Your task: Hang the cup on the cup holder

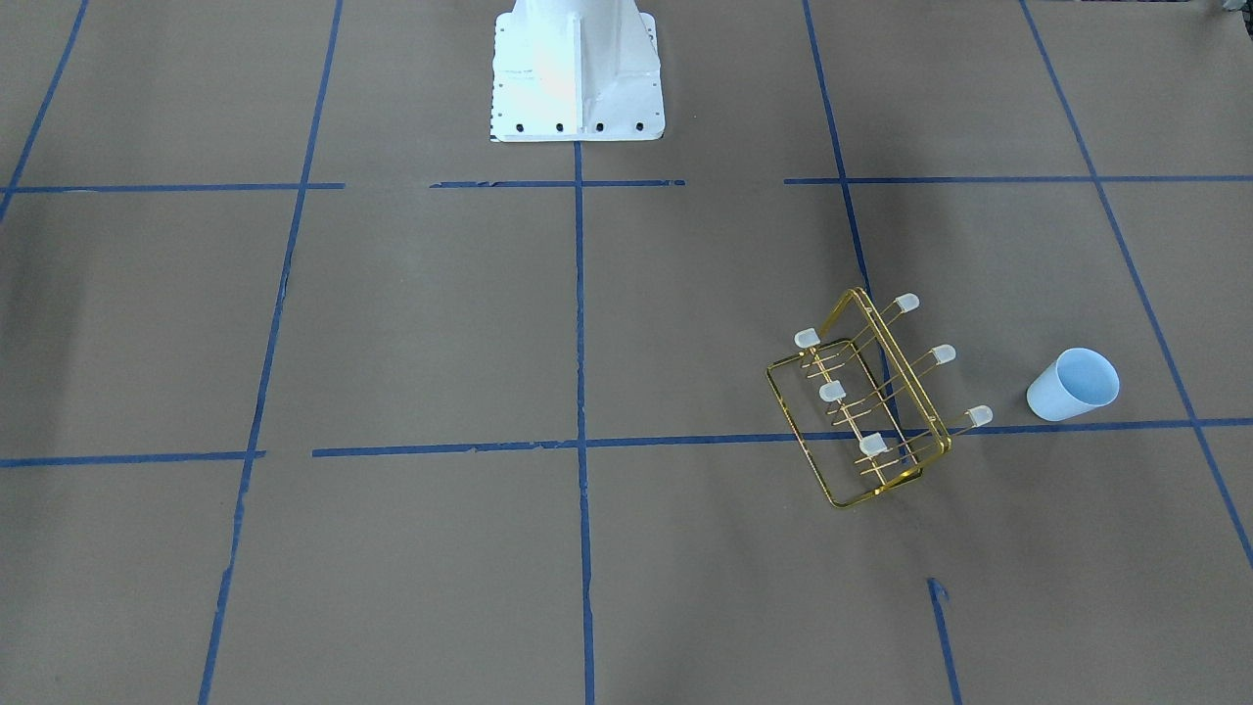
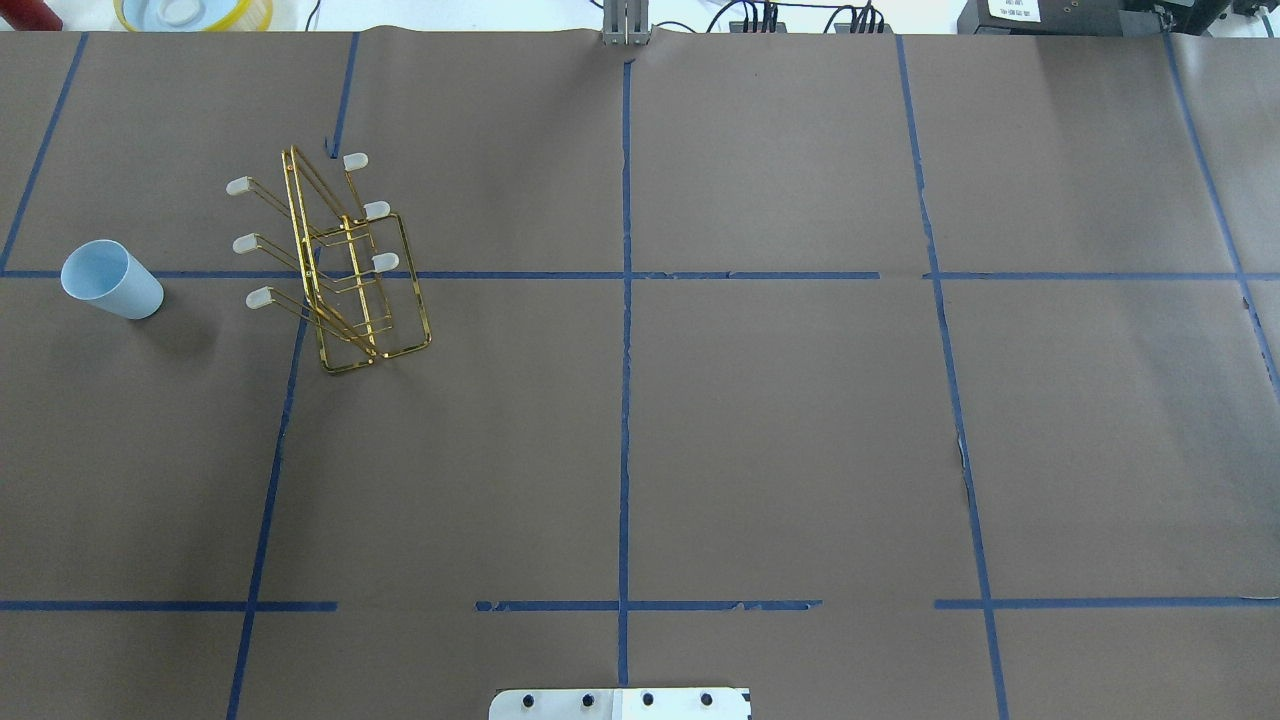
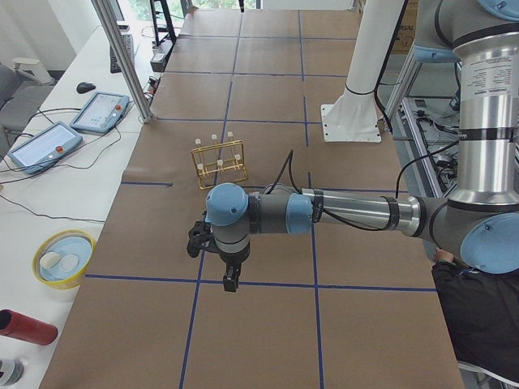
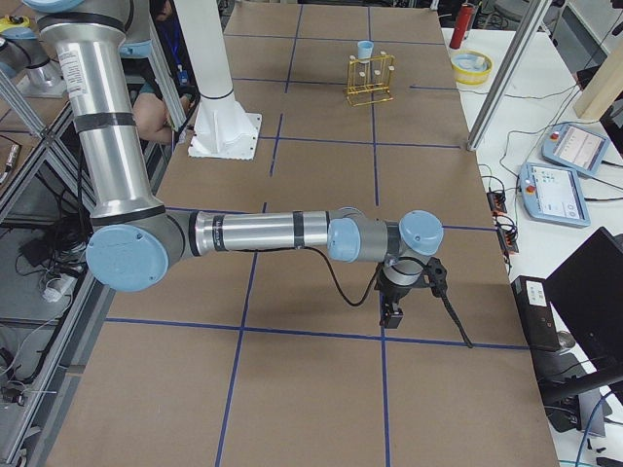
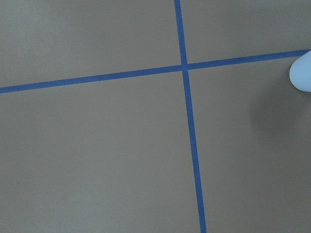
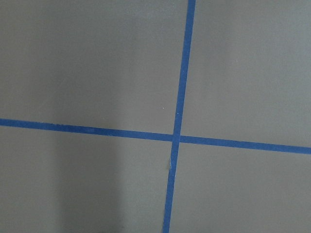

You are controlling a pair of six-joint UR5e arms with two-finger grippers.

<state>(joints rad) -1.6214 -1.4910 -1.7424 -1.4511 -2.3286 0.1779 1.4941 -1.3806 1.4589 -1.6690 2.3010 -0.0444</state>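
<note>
The left pincer (image 3: 231, 279) hangs at the end of the near, outstretched arm, pointing down over the brown surface (image 2: 780, 420) close to a crossing of blue tape lines (image 5: 184, 66). It shows only in the side view, so I cannot tell whether its fingers are spread or pressed together. Its wrist camera looks straight down on that crossing and catches only a pale blue sliver of the cup (image 5: 302, 72) at the right edge of the picture, so the cup sits off to one side of this pincer, not beneath it.

The right pincer (image 4: 391, 313) also points down over a tape crossing at the opposite end of the surface. It too shows only from the side, and I cannot tell its state.

The cup (image 2: 110, 280) stands mouth up on the robot's left part of the surface, touching nothing. The gold wire rack (image 2: 340, 260) stands near it but apart, on the side toward the middle of the surface, with its white-capped prongs (image 1: 942, 353) bare. Both are well apart from the right pincer, small at the far end in its side view.
</note>
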